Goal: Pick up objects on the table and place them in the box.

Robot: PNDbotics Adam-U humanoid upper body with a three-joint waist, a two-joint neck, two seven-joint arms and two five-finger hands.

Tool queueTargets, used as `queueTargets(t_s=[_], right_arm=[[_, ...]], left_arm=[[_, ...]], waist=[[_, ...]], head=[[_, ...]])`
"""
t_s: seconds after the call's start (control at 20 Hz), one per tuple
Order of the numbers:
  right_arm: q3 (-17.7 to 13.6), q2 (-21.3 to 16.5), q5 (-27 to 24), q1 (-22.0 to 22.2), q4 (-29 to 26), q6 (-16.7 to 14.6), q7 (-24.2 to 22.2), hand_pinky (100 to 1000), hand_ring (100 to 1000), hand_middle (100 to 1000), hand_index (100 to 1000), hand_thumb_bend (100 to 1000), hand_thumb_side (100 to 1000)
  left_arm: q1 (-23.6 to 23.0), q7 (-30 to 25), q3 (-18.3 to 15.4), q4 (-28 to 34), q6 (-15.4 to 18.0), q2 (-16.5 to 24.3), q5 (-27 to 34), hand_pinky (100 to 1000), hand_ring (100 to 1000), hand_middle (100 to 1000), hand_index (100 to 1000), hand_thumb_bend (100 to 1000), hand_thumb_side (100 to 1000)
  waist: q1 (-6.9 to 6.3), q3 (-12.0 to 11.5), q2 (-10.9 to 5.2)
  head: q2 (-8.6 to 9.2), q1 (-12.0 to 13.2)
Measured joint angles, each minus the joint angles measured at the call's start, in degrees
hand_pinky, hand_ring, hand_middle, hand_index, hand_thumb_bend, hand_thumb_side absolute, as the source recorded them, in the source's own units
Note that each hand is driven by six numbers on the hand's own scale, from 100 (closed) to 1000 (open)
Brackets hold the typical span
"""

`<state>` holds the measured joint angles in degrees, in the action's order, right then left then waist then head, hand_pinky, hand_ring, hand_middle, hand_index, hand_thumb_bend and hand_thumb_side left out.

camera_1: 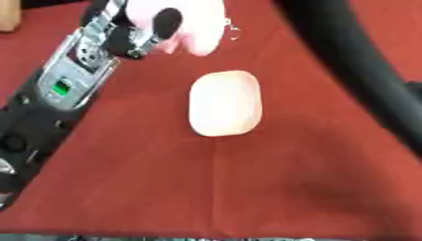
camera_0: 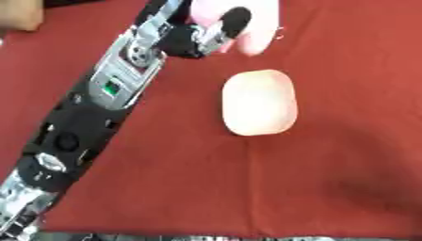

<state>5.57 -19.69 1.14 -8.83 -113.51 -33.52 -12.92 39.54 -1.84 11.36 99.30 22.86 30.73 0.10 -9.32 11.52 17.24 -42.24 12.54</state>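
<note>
The left hand (camera_0: 202, 35) reaches in from the lower left corner along a long black and silver arm (camera_0: 91, 117) that crosses the red tabletop (camera_0: 272, 188) on a diagonal, and at the far end its fingers are curled round a pale pink soft object (camera_0: 251, 23), which sits at the top edge of both views and is partly cut off there. A thin ring or loop shows at the pink object's right side, too small to make out. Just nearer than the hand, apart from it and not touched, a cream rounded square object (camera_0: 259, 102) lies flat on the cloth near the middle of the tabletop. Bare red cloth surrounds it on the right and on the near side, all the way to the tabletop's near edge (camera_0: 206, 234), where a dark strip runs along the bottom of the views. In the right eye view a thick black tube-like shape (camera_1: 354, 61) sweeps from the top down the right edge; the right hand itself does not show. A tan shape (camera_0: 20, 16) sits at the upper left corner, mostly out of frame.
</note>
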Motion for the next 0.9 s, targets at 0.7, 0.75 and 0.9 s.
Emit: queueTargets(t_s=[0.7,0.75,0.9], right_arm=[[0.0,0.0,0.2,0.0,0.0,0.1,0.1,584,777,846,952,100,705],[0.0,0.0,0.2,0.0,0.0,0.1,0.1,584,777,846,952,100,705],[0.0,0.0,0.2,0.0,0.0,0.1,0.1,584,777,846,952,100,705]], left_arm=[[1.4,12.5,-1.3,-3.1,-7.4,0.4,-19.3,100,111,170,314,100,441],[1.5,12.8,-1.0,-3.6,-7.4,0.4,-20.8,100,112,171,314,100,424],[1.9,13.3,-0.3,-5.1,-7.1,0.1,-23.5,100,114,177,320,100,393]], waist=[[0.00,0.0,0.00],[0.00,0.0,0.00],[0.00,0.0,0.00]], head=[[0.21,-0.4],[0.21,-0.4],[0.20,-0.4]])
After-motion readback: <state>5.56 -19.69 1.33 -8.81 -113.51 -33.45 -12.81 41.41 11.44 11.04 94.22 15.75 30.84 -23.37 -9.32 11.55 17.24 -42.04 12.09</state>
